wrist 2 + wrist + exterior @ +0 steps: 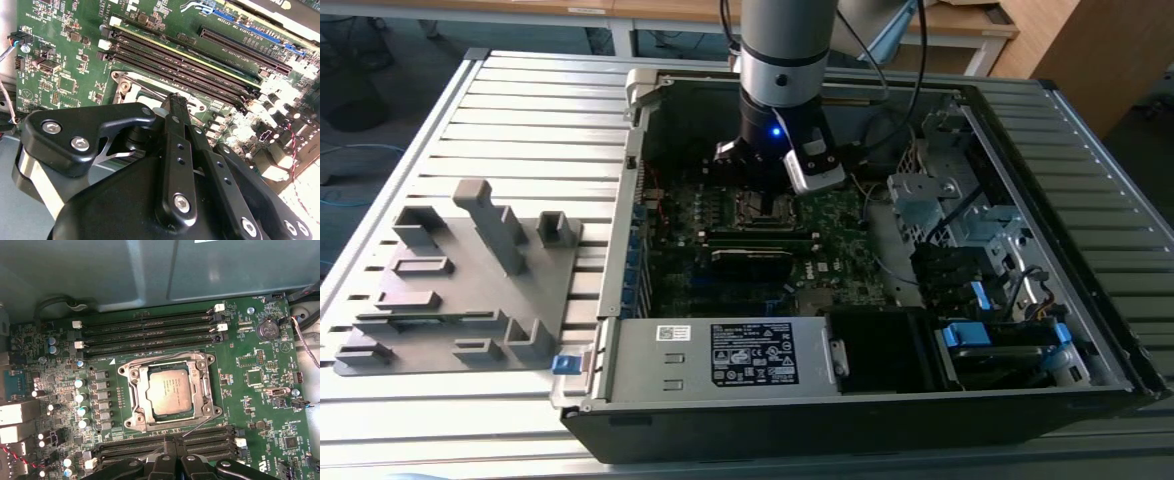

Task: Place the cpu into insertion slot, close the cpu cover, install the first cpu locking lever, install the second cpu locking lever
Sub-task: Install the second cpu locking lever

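Hovering just above the motherboard inside the open computer case (854, 400), the claw (173, 440) has its fingertips (176, 102) pressed together with nothing between them. In the first wrist view the cpu (169, 388) already lies flat in the insertion slot (137, 416), and the cpu cover (200, 390) appears folded down around it. A thin locking lever (200, 426) angles up from the socket's near edge, just beside the claw. Seating it well probably calls for a steady downward push, then a sideways tuck under its retaining hook, without grazing the neighbouring memory slots (150, 330).
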